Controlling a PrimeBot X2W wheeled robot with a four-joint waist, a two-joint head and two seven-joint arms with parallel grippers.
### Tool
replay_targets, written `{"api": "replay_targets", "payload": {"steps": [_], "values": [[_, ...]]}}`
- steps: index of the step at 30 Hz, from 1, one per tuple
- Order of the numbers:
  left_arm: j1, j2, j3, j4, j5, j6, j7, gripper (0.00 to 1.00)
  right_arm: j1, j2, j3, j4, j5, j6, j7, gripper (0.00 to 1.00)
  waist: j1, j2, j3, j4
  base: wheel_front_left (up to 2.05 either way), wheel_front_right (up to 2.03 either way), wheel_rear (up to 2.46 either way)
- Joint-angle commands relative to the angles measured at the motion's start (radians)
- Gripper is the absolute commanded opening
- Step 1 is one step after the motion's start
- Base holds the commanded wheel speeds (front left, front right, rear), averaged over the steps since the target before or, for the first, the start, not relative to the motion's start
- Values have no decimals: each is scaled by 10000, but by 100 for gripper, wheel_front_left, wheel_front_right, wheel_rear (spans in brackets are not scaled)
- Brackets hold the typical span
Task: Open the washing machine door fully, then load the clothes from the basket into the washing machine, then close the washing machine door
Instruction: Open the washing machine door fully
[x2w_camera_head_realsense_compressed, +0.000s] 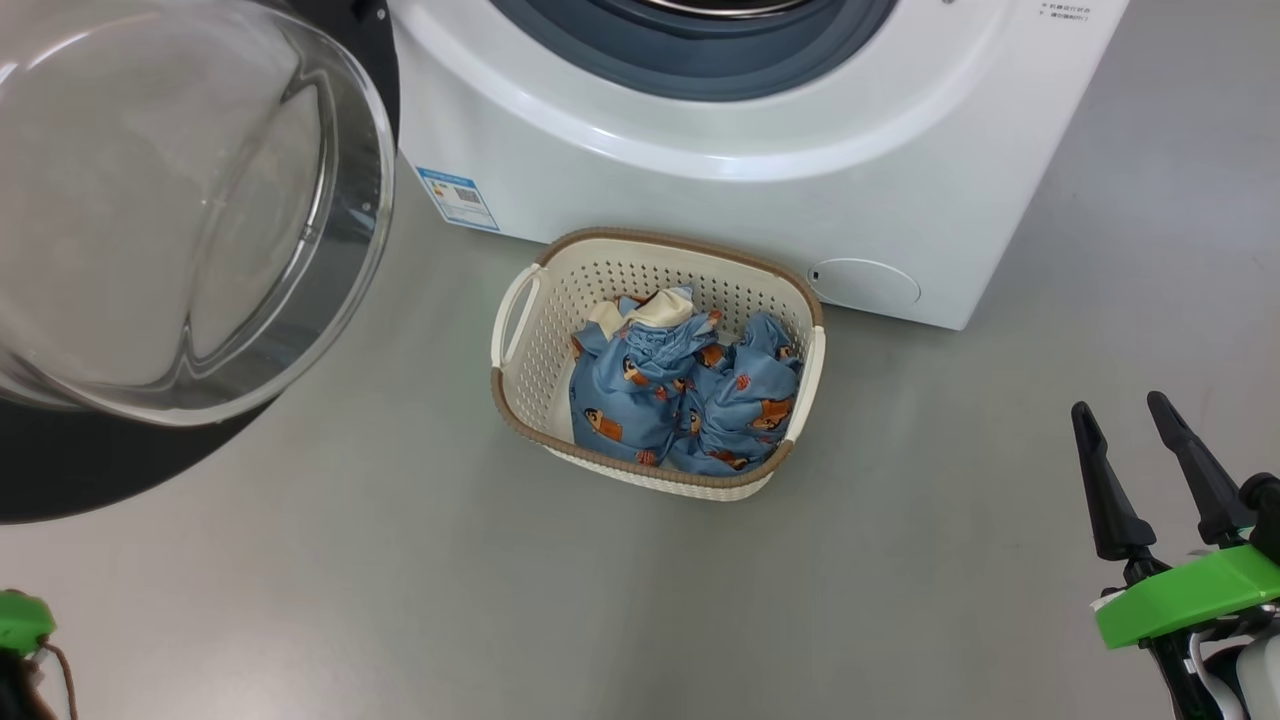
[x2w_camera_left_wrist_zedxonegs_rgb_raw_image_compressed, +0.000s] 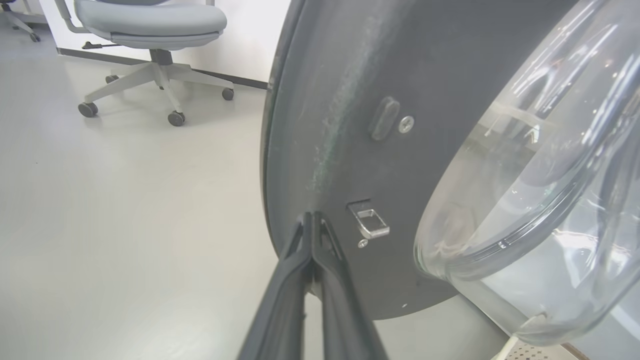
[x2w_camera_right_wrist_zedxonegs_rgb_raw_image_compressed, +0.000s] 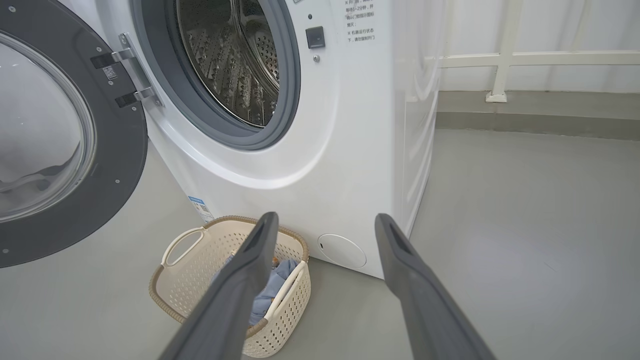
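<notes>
Across the top of the head view stands the washing machine (x2w_camera_head_realsense_compressed: 760, 150), white, with its grey gasket cut off by the frame edge. At upper left, the washing machine door (x2w_camera_head_realsense_compressed: 170, 220) is swung out wide, its clear glass bowl bulging toward the camera over a black rim. At the centre, just in front of the machine, sits the basket (x2w_camera_head_realsense_compressed: 600, 285), cream with a brown rim. The clothes (x2w_camera_head_realsense_compressed: 680, 390) lie heaped inside it, light blue with orange-brown figures.

At lower centre of the left wrist view, the left gripper (x2w_camera_left_wrist_zedxonegs_rgb_raw_image_compressed: 311, 220) is pinched closed on nothing. Its tips appear to press the door's black inner face, just beside the metal latch hook (x2w_camera_left_wrist_zedxonegs_rgb_raw_image_compressed: 370, 224). At lower right of the head view, the right gripper (x2w_camera_head_realsense_compressed: 1119, 403) is spread wide and empty, well apart from the basket.

Judging by this, the door-opening step is nearly finished. To do it well, the push belongs on the black rim, not the glass. It should run until the door is clear of the path between the basket and the drum (x2w_camera_right_wrist_zedxonegs_rgb_raw_image_compressed: 230, 55). Loading would then call for the wide gripper to come down over the middle of the heap, away from the basket rim, and close deep into the fabric.
</notes>
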Motion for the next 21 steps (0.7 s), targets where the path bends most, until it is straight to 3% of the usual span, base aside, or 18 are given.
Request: {"api": "replay_targets", "payload": {"steps": [1,13,15,18,20,21], "values": [[353,416,31,-463,-152,-25,-63,0,100,-61,223,-197,5,40,-132,100,0,-1,-83,49,0,0,0],[1627,-511,-867,-2472,-330,-26,-63,1,205,73,197,-202,48,40,-132,100,0,-1,-344,1,0,0,0],[1784,-616,-1109,-2817,-452,-26,-63,27,210,101,202,-197,56,40,-132,100,0,-1,-389,-41,0,0,0],[2079,-708,-1501,-3299,-730,-26,-63,54,226,159,211,-213,57,40,-132,100,0,-1,-462,-136,0,0,0],[2315,-735,-1822,-3603,-899,-26,-63,89,248,186,213,-220,68,40,-132,100,0,-1,-508,-212,0,0,0],[2414,-746,-1968,-3751,-990,-26,-63,98,254,198,197,-230,73,40,-132,100,0,-1,-520,-249,0,0,0]]}}
